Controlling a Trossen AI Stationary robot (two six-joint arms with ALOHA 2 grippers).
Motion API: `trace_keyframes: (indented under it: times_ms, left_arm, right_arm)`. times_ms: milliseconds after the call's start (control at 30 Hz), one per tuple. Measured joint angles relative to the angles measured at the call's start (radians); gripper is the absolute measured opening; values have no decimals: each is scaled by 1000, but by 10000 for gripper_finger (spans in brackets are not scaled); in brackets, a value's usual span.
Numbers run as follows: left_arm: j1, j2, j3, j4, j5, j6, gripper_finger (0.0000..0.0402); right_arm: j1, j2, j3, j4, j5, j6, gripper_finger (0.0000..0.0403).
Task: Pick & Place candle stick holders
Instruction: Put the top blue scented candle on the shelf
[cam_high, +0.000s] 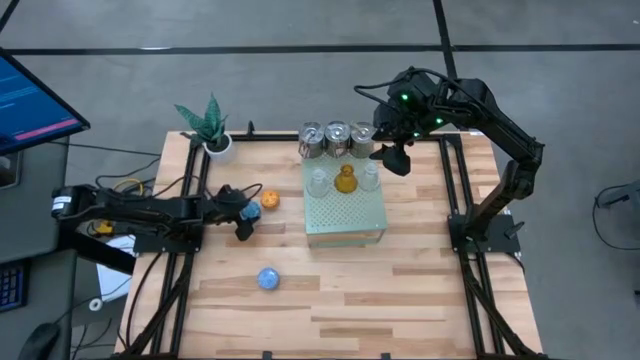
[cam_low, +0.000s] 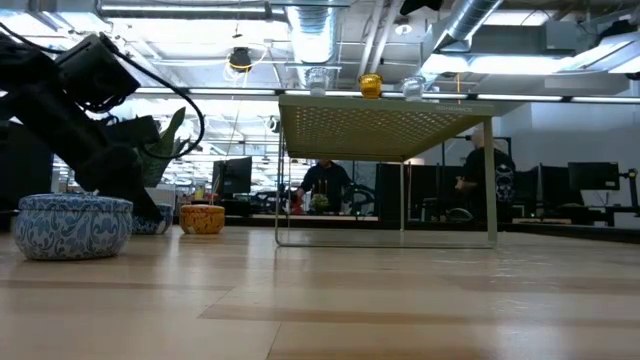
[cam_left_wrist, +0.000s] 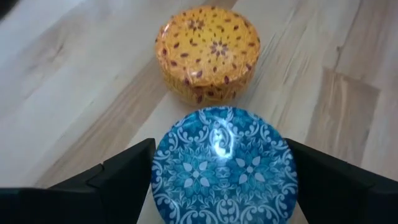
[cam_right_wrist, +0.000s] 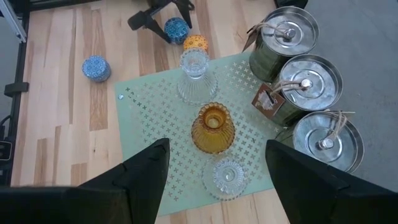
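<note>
The left claw (cam_left_wrist: 217, 180) stood wide open around a blue patterned holder (cam_left_wrist: 224, 165) just beside the orange holder (cam_left_wrist: 208, 53), not gripping; the right claw (cam_right_wrist: 214, 180) hung open above the amber glass holder (cam_right_wrist: 212, 127).

An amber glass holder (cam_right_wrist: 212, 129) is standing mid-frame on the pale-green perforated block (cam_right_wrist: 149, 118), between two clear glass holders (cam_right_wrist: 196, 76). Three lidded silver tins (cam_right_wrist: 303, 87) are lining the right. The right gripper's fingers (cam_right_wrist: 146, 171) are spreading apart below.

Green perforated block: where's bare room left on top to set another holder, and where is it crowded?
The green perforated block is bare across its near half. Its far edge is crowded: two clear glass holders flank the amber one, with three silver cups right behind. The right gripper hovers there.
</note>
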Motion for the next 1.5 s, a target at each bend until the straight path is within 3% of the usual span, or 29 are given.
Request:
trace_keyframes:
  times_ms: [400,767,1033,1200,1500]
  left_arm:
    - [0,70,0,62,1,-24,297]
    - [0,67,14,64,7,-90,300]
    - [0,67,105,59,26,-100,300]
    - [-1,67,181,40,88,-110,300]
    - [-67,67,326,-81,103,-129,300]
  right_arm:
    - [0,0,0,0,0,7,256]
    - [0,0,0,-1,1,7,256]
    - [0,0,0,-4,1,7,256]
    - [0,0,0,-8,1,3,256]
    - [0,0,0,-9,2,-11,256]
